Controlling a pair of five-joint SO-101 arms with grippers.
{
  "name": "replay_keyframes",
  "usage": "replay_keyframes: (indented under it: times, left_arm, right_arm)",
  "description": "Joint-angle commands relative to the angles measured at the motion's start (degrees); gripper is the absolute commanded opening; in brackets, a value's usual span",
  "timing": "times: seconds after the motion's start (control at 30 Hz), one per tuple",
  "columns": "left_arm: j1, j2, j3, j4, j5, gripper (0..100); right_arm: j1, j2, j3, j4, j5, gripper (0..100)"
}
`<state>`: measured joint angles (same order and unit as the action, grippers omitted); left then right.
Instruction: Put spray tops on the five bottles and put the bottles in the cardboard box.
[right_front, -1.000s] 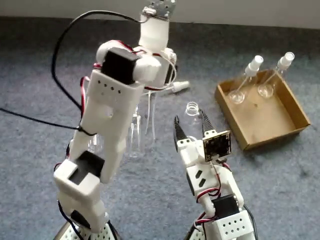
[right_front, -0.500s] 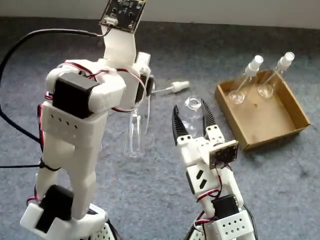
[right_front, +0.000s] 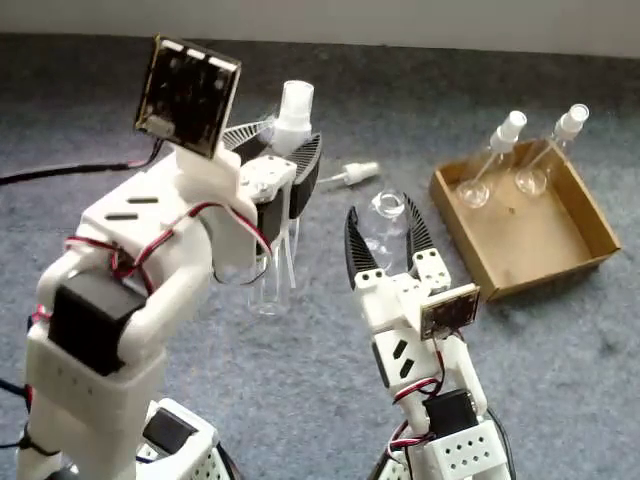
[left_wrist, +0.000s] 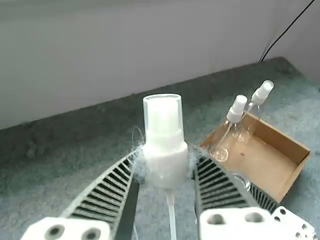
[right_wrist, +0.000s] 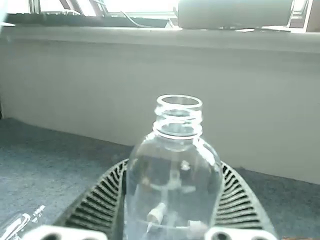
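Observation:
My left gripper (right_front: 285, 140) hangs above the carpet, shut on a white spray top (right_front: 294, 103) whose tube points down. The left wrist view shows that spray top (left_wrist: 162, 135) pinched upright between the fingers (left_wrist: 107, 192). Lower and to the right, my right gripper (right_front: 381, 212) is shut on an open clear bottle (right_front: 386, 206). The bottle (right_wrist: 173, 160) stands upright between the ribbed fingers (right_wrist: 97, 200) with its neck bare. The cardboard box (right_front: 545, 250) lies at the right with two capped bottles (right_front: 492, 160) (right_front: 548, 150) inside.
A loose spray top (right_front: 355, 173) lies on the carpet between the grippers. Another clear bottle (right_front: 270, 275) stands partly hidden behind my left arm. The box (left_wrist: 270, 155) and its two bottles (left_wrist: 230, 125) also appear in the left wrist view. Grey carpet spreads around the arms.
My left arm has swung up and toward the camera, lifting the spray top clear of the carpet. My right gripper rose a little with the open bottle already between its fingers.

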<state>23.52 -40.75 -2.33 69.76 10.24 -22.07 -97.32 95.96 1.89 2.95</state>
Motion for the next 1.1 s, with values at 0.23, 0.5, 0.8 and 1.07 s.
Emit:
replay_keyframes:
  times: [0.23, 0.5, 0.8, 1.07]
  left_arm:
    - [0.75, -28.35, 31.96, -34.81, -6.77, 1]
    - [0.75, -16.31, 23.08, -35.34, -6.51, 1]
    - [3.56, -3.91, 15.34, -35.43, -1.14, 1]
    - [5.67, -3.38, 15.87, -39.65, -0.88, 1]
  right_arm:
    - [-0.48, -0.57, 7.60, 2.07, -0.53, 12.8]
    - [-6.99, -0.84, 7.60, 7.16, -0.18, 12.8]
    - [-7.25, -0.92, 7.60, 7.69, -0.09, 12.8]
    - [-7.25, -0.92, 7.60, 7.78, -0.09, 12.8]
